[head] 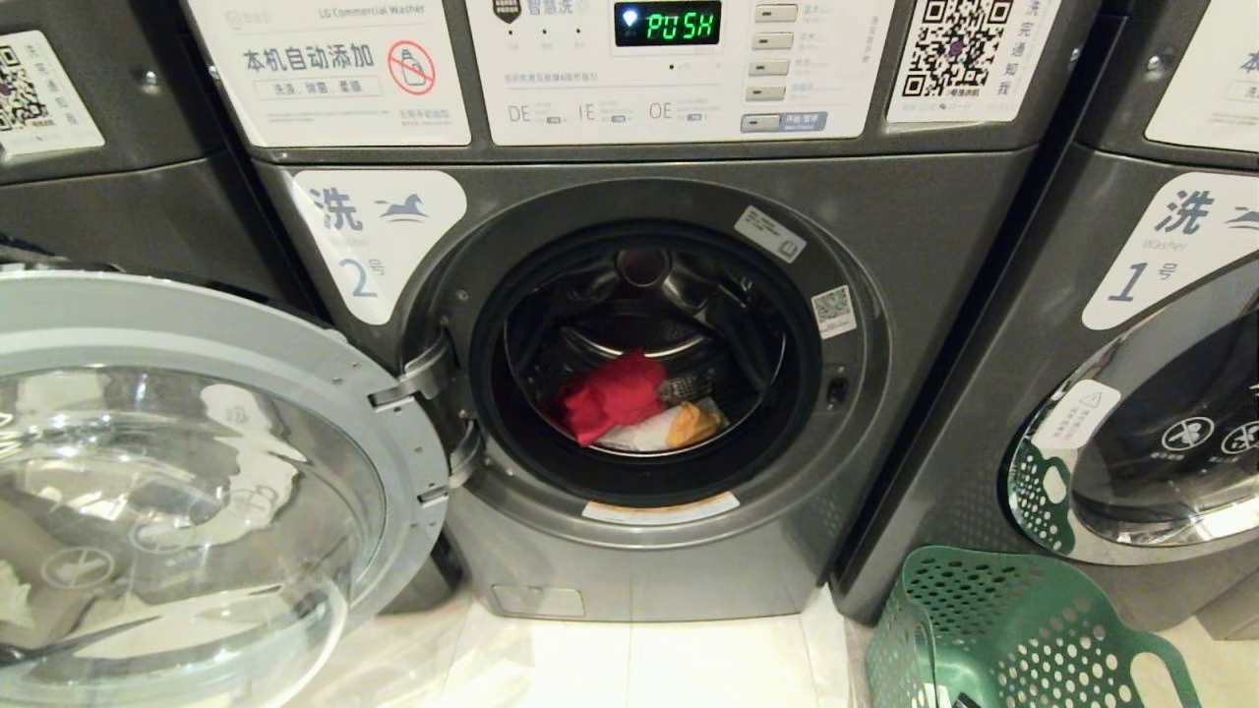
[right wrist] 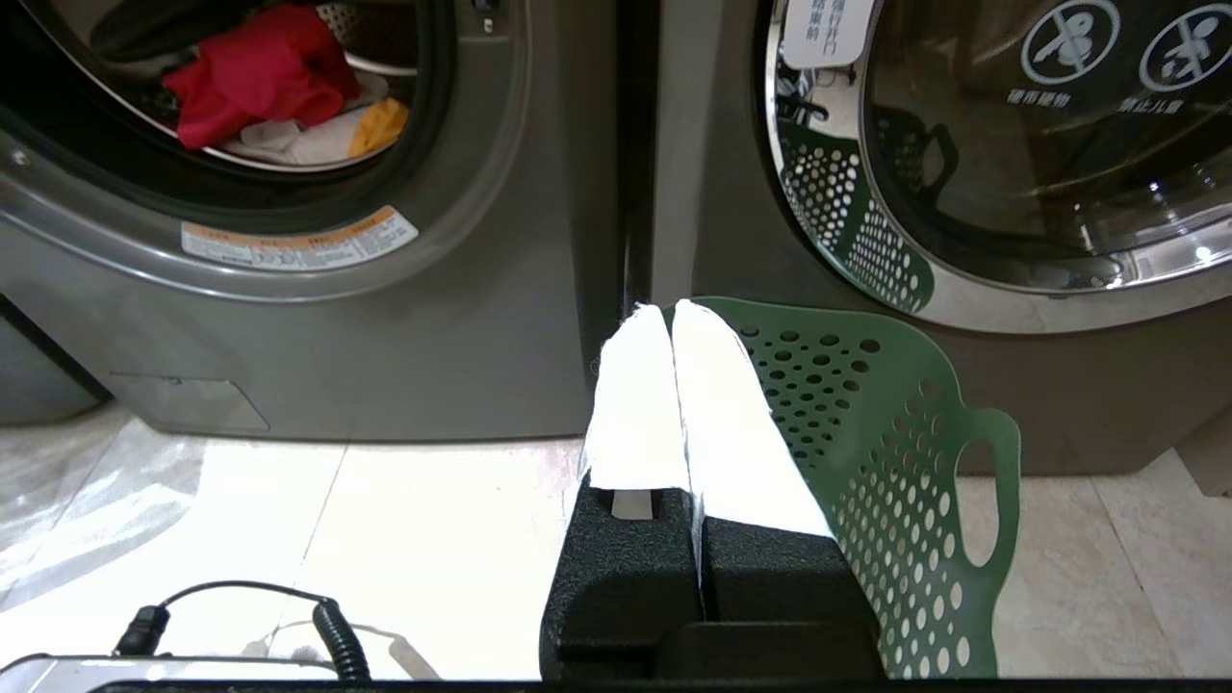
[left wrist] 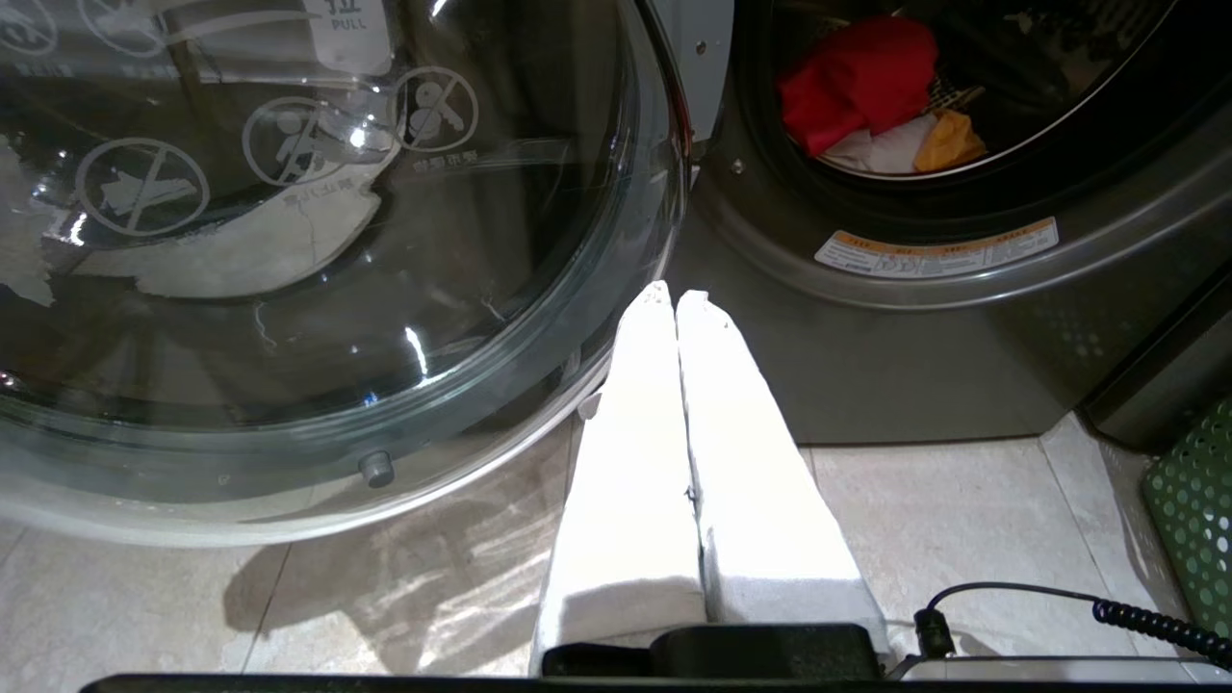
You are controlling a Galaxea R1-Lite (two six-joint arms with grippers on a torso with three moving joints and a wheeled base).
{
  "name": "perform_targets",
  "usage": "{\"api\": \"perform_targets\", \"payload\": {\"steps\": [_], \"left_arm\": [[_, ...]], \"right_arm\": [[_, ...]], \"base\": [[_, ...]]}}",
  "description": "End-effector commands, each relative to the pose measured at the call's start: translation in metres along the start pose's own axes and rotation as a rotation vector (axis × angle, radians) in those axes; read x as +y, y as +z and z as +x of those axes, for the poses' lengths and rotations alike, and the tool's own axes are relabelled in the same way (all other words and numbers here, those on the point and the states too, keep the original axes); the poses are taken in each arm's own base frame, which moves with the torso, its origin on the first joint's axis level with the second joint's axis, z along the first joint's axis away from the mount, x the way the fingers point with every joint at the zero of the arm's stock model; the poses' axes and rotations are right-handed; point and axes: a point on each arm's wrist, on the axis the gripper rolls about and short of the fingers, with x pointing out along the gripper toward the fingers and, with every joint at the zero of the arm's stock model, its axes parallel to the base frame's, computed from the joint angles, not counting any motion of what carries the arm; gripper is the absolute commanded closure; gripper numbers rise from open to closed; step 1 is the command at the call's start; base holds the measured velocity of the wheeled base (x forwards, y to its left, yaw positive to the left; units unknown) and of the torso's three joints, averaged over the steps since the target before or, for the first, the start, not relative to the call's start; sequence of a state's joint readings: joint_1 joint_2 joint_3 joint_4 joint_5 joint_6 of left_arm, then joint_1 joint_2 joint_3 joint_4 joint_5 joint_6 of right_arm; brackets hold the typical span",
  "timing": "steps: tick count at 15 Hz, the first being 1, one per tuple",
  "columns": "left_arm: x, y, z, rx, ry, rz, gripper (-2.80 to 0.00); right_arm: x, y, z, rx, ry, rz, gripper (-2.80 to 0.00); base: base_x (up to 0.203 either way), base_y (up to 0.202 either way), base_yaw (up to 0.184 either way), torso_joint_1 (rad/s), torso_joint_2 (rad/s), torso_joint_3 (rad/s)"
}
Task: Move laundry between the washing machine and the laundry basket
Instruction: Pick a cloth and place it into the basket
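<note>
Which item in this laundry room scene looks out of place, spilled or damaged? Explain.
Nothing stands out. The washing machine door is open, the laundry lies inside its drum, and the laundry basket stands upright on the floor beside it.

The round mouth of the washing machine [head: 644,551] stands open before me, its drum free above the laundry [head: 639,405]. On my left the glass door [head: 187,492] is swung out and blocks that side. On my right the laundry basket [head: 993,629] stands, perhaps touching the washer labelled 1 [head: 1131,393].
</note>
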State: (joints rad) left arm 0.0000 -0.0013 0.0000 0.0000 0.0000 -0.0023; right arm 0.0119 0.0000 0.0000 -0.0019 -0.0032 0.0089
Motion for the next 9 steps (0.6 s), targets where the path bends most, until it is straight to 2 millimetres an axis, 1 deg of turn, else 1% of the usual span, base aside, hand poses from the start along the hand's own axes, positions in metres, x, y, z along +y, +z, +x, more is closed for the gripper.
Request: {"api": "perform_targets", "payload": {"steps": [1, 9], "left_arm": [[0.0000, 0.0000, 0.0001, 0.001, 0.000, -0.001, 0.00], [0.0000, 0.0000, 0.0001, 0.001, 0.000, 0.005, 0.00]], "right_arm": [[0.0000, 0.0000, 0.0001, 0.002, 0.000, 0.000, 0.00], [-0.0005, 0.0000, 0.0001, 0.002, -0.020, 0.006, 0.00]], "base": [[0.000, 0.000, 0.000, 0.003, 0.00, -0.197], [0.000, 0.000, 0.000, 0.004, 0.00, -0.197]]}}
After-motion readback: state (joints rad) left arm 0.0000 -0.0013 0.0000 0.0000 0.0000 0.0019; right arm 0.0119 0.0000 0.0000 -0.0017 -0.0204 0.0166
